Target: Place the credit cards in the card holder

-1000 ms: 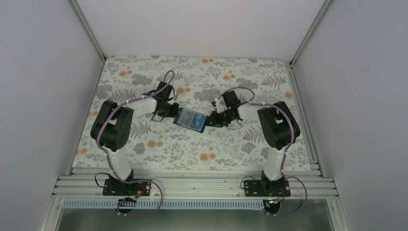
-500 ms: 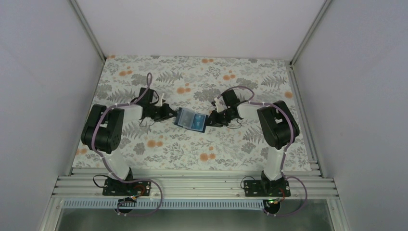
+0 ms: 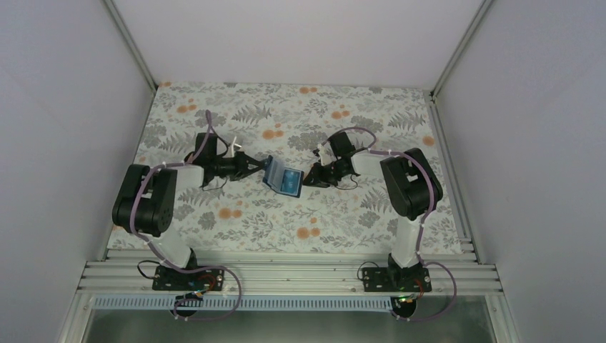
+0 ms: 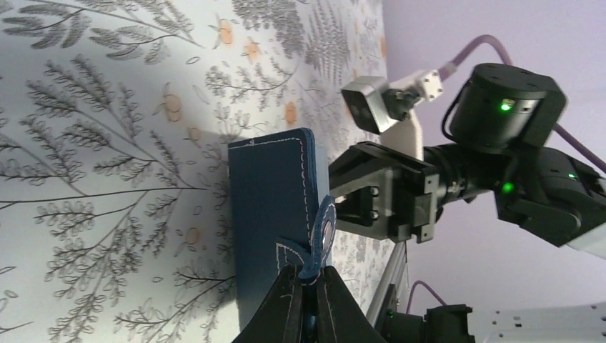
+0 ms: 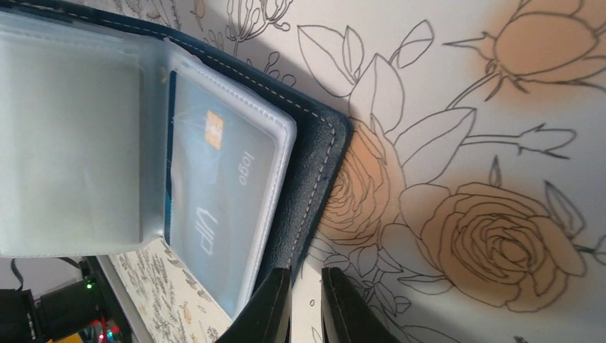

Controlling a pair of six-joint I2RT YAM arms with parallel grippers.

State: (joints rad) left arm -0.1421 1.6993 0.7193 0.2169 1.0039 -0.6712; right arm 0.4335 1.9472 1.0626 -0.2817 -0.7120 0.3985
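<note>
The card holder (image 3: 284, 179), a navy folding wallet, lies mid-table between both arms with its left flap raised. In the left wrist view its navy cover (image 4: 270, 214) stands on edge. My left gripper (image 4: 312, 286) is shut on the wallet's strap tab (image 4: 323, 232). The right wrist view shows clear sleeves inside, one holding a teal-blue credit card (image 5: 214, 200) with a chip. My right gripper (image 5: 306, 304) sits at the holder's navy right edge (image 5: 314, 179). Its jaws are slightly open, and only tablecloth shows in the slit between them.
A floral tablecloth (image 3: 343, 214) covers the table. White walls and metal rails (image 3: 446, 143) close in the left, right and back sides. The right arm's wrist and camera (image 4: 400, 107) hang close behind the wallet in the left wrist view.
My left arm has drawn back to the left with the strap tab, lifting and tilting the wallet's left flap. The right gripper has stayed at the wallet's right edge.
</note>
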